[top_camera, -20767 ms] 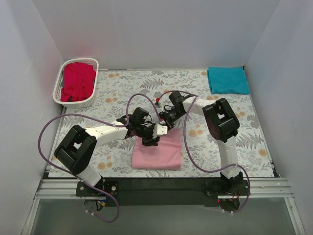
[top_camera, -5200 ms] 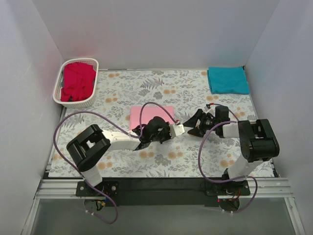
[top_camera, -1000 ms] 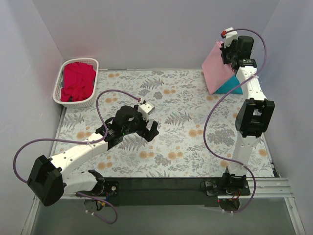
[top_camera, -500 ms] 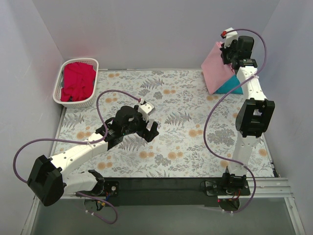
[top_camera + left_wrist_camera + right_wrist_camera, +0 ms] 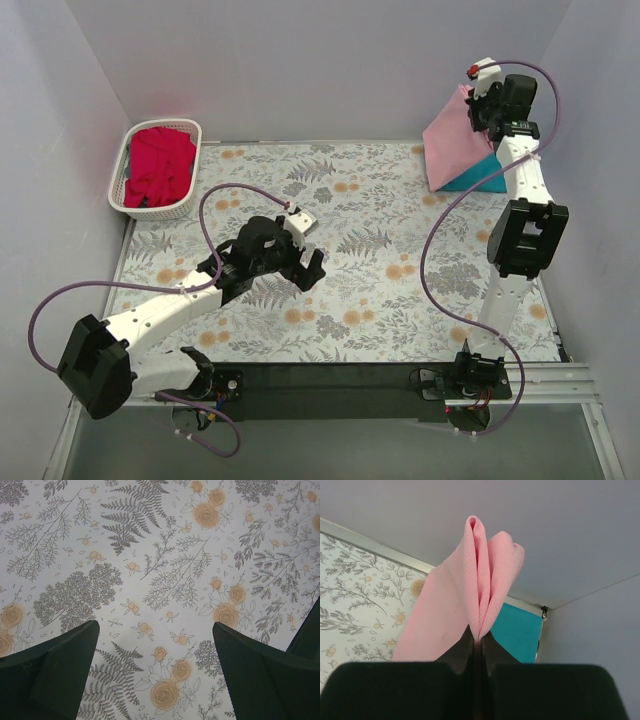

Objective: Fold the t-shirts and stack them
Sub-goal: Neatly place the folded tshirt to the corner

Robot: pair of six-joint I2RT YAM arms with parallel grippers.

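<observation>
While the right jaws pinch the pink t-shirt (image 5: 452,135) high in the upper right, over the teal t-shirt (image 5: 486,179), the left jaws hang wide open above the flowered surface (image 5: 400,230), mid-frame.

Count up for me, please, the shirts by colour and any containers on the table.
pink shirt: 1
teal shirt: 1
red shirt: 1 (bundled in the basket, counted as one)
basket: 1
Total: 4
</observation>
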